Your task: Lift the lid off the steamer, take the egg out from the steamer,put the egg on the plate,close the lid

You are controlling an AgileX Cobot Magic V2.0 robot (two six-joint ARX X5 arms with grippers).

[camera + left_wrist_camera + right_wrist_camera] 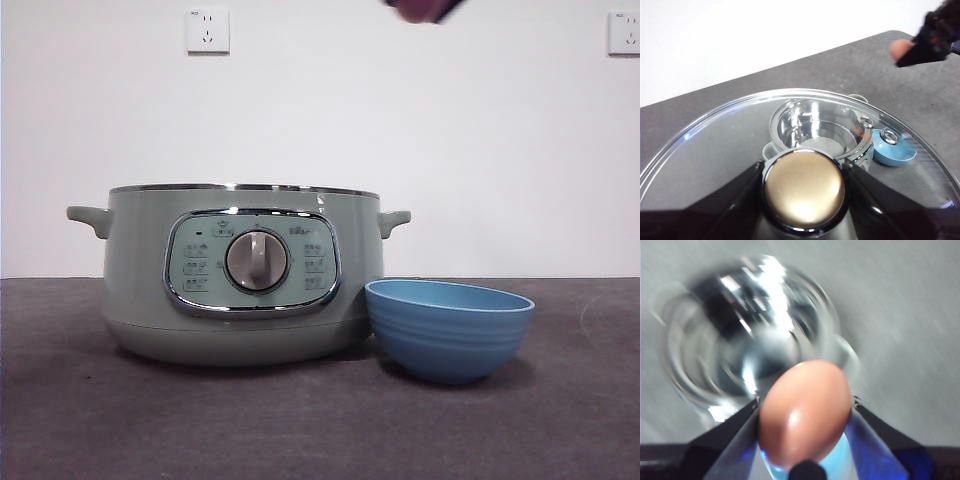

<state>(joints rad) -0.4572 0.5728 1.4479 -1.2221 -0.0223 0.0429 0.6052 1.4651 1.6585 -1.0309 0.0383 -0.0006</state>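
Observation:
The pale green steamer (pixel 240 275) stands open on the table, its shiny inner pot (pixel 815 125) seen from above through the glass. My left gripper (pixel 803 170) is shut on the knob (pixel 804 189) of the clear lid (pixel 715 145) and holds it high above the steamer. A brown egg (pixel 805 420) sits between the jaws of my right gripper (pixel 806 402), which is shut on it in the air. The same gripper (pixel 930 35) and egg (pixel 900 49) show far off in the left wrist view. The blue plate (pixel 448 328), a small bowl, stands right beside the steamer.
The dark grey table (pixel 300 430) stretches in front of the steamer and plate. A white wall with two sockets (pixel 207 29) stands behind. A dark gripper tip (pixel 425 8) shows at the top edge of the front view.

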